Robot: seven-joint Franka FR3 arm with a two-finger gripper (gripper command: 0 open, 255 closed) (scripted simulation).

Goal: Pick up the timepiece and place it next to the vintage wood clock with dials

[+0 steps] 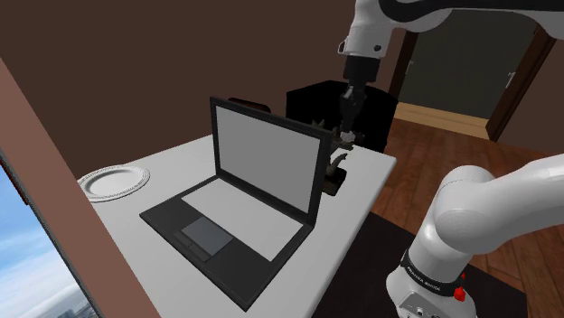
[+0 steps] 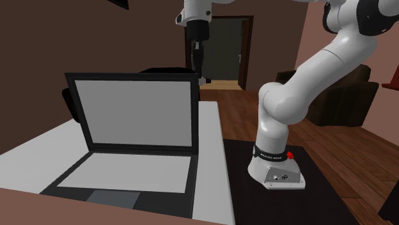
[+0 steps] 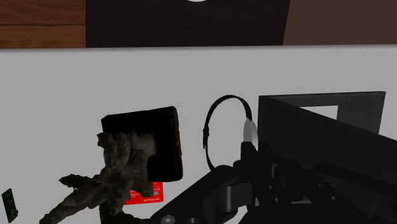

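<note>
Where the pincer hovers, the watch is held in its fingers.

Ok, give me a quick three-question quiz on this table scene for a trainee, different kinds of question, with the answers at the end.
1. True or false: the black laptop lies folded shut on the white table.
2. Multiple choice: what sits at the shoulder view's left end of the table? A) a round white plate B) a red mug C) a stack of books.
3. Short answer: what hangs above the table beyond the laptop's far right corner in the shoulder view?

Key: 1 false, it stands open with its grey screen upright. 2 A. 3 the all-black gripper.
</note>
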